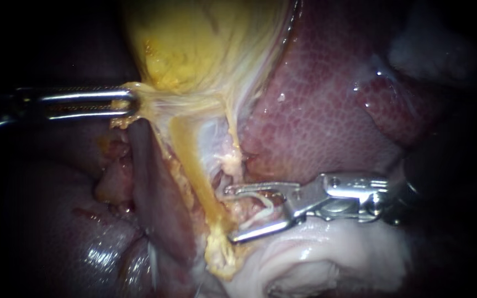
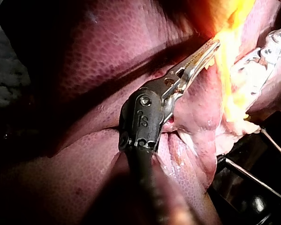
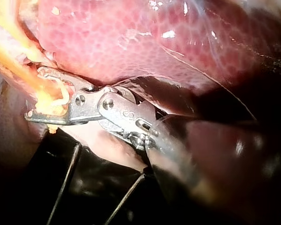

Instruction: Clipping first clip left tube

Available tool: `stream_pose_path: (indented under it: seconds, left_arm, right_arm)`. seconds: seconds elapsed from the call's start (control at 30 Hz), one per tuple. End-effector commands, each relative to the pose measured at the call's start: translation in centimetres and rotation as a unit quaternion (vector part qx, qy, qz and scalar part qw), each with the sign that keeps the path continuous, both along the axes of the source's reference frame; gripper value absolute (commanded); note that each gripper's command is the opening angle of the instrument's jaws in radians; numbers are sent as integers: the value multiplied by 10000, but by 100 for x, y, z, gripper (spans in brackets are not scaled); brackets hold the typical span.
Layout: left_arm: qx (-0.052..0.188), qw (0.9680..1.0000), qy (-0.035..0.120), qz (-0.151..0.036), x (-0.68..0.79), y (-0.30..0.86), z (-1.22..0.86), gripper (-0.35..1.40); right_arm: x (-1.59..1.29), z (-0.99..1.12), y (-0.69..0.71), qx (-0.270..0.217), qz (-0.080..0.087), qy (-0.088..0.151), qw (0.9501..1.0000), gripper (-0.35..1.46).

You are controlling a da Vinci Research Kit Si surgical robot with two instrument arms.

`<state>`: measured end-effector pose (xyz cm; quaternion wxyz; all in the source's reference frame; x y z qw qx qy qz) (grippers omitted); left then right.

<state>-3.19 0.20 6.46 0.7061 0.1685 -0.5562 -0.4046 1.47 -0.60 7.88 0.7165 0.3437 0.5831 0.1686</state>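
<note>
left instrument (image 1: 123,103) enters level from the left edge; its jaws are clamped together on the pale yellow lower end of the gallbladder (image 1: 194,44), and that tissue is drawn taut toward them. right instrument (image 1: 229,214) enters from the right; its jaws stand apart in a wide v and carry a thin white clip (image 1: 265,208) between them. the left tube (image 1: 191,165) is a yellow, rough-edged band running from the clamped tissue down and to the right, and it ends in a ragged yellow lump near the lower edge. a thinner pale strand (image 1: 231,132) hangs just to its right, reaching down to the upper jaw near its tip. the tips of the open jaws reach the right edge of the left tube. in the right wrist view orange tissue lies between those jaws with the clip looped at its side; whether both jaws touch it cannot be told. clearance: the liver (image 1: 316,110) lies close above the upper jaw, and glossy white tissue (image 1: 316,254) lies just under the lower jaw. a dark red fold (image 1: 150,182) borders the tube on its left.
</note>
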Motion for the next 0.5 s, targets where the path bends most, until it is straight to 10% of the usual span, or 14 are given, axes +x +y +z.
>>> stream_pose_path:
  seconds: [0.03,0.5]
  left_arm:
    - [-1,10000,3,-2,0,0,-2,-35]
    - [-8,10000,13,-16,-7,-4,-4,-35]
  right_arm:
    - [1,3,0,18,10,-12,10000,60]
    - [23,14,-3,195,-82,53,9998,60]
